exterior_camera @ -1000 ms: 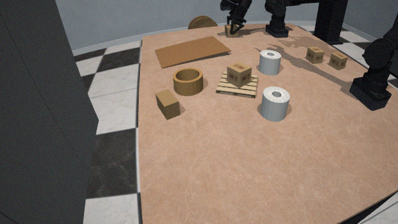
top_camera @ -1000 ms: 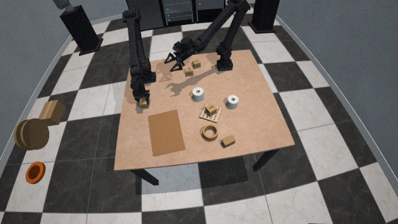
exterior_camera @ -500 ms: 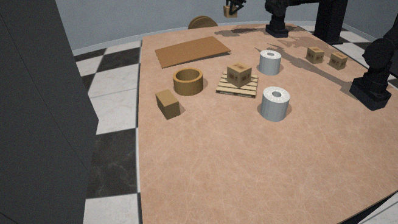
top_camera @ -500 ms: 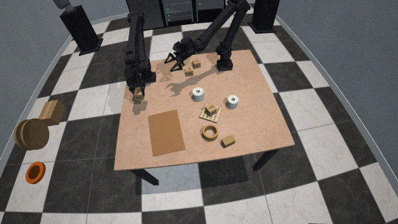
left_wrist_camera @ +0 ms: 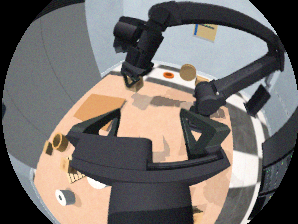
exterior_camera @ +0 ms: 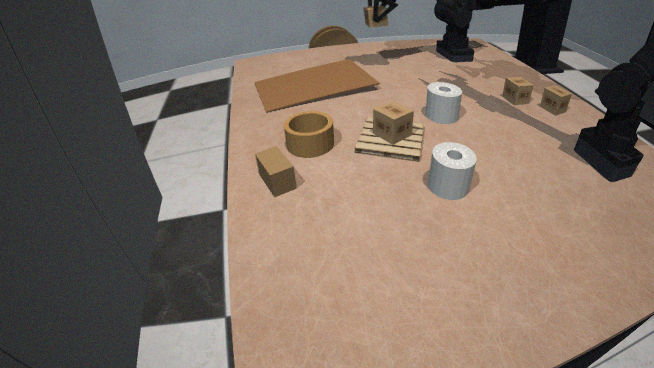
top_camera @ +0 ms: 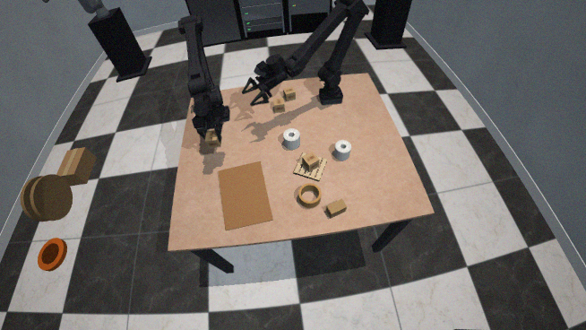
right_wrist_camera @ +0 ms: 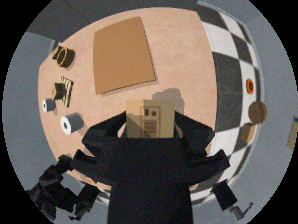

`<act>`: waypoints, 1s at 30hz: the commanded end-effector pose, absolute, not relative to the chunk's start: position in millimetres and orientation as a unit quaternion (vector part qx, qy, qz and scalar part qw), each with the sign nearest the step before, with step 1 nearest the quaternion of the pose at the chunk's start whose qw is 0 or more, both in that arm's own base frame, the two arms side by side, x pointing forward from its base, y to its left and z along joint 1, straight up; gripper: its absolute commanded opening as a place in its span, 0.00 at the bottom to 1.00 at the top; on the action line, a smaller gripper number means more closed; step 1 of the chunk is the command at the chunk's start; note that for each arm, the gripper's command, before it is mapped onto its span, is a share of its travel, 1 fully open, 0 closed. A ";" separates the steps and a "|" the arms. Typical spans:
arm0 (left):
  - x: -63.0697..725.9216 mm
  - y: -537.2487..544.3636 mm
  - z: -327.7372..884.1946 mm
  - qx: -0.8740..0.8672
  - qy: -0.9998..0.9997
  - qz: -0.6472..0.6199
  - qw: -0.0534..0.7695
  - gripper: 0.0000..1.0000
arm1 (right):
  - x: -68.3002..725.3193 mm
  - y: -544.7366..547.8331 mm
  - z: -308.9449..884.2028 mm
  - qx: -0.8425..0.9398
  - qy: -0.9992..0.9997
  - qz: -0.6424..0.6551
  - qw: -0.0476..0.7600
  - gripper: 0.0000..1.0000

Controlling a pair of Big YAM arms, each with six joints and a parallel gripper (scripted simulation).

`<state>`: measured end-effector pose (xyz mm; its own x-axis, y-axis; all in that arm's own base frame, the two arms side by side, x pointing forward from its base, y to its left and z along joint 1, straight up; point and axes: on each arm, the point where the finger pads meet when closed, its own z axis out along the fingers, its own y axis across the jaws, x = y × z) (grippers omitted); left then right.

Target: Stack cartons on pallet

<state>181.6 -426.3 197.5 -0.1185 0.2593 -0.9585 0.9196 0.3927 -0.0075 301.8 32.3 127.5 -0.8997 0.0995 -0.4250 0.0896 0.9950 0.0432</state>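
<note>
The right gripper (top_camera: 212,133) (exterior_camera: 381,11) (left_wrist_camera: 132,83) (right_wrist_camera: 150,111) held one cube-shaped carton (top_camera: 212,139) (exterior_camera: 376,23) (left_wrist_camera: 135,84) (right_wrist_camera: 150,112) between its partly open fingers, the carton raised above the table (top_camera: 381,188) (exterior_camera: 400,275) (left_wrist_camera: 142,130) (right_wrist_camera: 175,40) near one edge; a face bearing dark printed marks was turned toward the right wrist camera. The left gripper (top_camera: 247,99) (left_wrist_camera: 150,111), its fingers spread practically to their full width, held nothing and stood in the air near two further cartons. Of these, the first carton (top_camera: 279,106) (exterior_camera: 517,90) and the second carton (top_camera: 289,94) (exterior_camera: 556,100) rested on the table, close together but apart. The fourth carton (top_camera: 311,161) (exterior_camera: 393,123) (left_wrist_camera: 65,164) (right_wrist_camera: 58,91) sat alone on the slatted wooden pallet (top_camera: 318,173) (exterior_camera: 387,150) (left_wrist_camera: 77,176) (right_wrist_camera: 68,92), turned at an angle to the slats. Two upright white rolls stood near the pallet, one roll (top_camera: 291,141) (exterior_camera: 443,106) on the side toward the arms and another roll (top_camera: 342,151) (exterior_camera: 452,175) beside it. Across the pallet from the first roll lay a brown ring (top_camera: 309,204) (exterior_camera: 310,145), with a plain oblong block (top_camera: 336,208) (exterior_camera: 276,171) just beyond. A flat brown sheet (top_camera: 245,195) (exterior_camera: 317,84) (left_wrist_camera: 97,106) (right_wrist_camera: 122,56) lay well apart from the pallet, on the ring's other side from the block. The column thus comprised a single carton at its base.

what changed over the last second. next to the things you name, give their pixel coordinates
The right gripper (top_camera: 212,133) (exterior_camera: 382,11) (right_wrist_camera: 150,111) has lifted its carton (top_camera: 212,138) (exterior_camera: 378,14) (right_wrist_camera: 150,119) off the table and up into the air, keeping it between its fingers. Nothing was let go. The left gripper (top_camera: 255,93) (left_wrist_camera: 150,111), the carton on the pallet (top_camera: 311,161) (exterior_camera: 393,122), the two loose cartons and the white rolls stayed put.
</note>
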 end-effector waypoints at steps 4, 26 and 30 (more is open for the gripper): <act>181.9 -428.2 202.9 0.440 0.665 -0.333 0.504 1.00 | 378.6 163.2 173.1 0.095 0.971 0.022 0.219 0.50; 181.9 -428.2 202.9 0.440 0.665 -0.333 0.504 1.00 | 338.9 450.4 140.9 0.026 0.966 0.004 0.257 0.50; 181.9 -428.2 202.9 0.440 0.665 -0.333 0.504 1.00 | 360.0 448.4 140.1 0.014 0.966 -0.001 0.257 0.50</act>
<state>181.6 -426.3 197.5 -0.1185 0.2593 -0.9585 0.9196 0.3927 -0.0075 320.1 436.3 112.1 -0.8842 -0.0194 -0.4667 0.0012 0.9990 -0.0436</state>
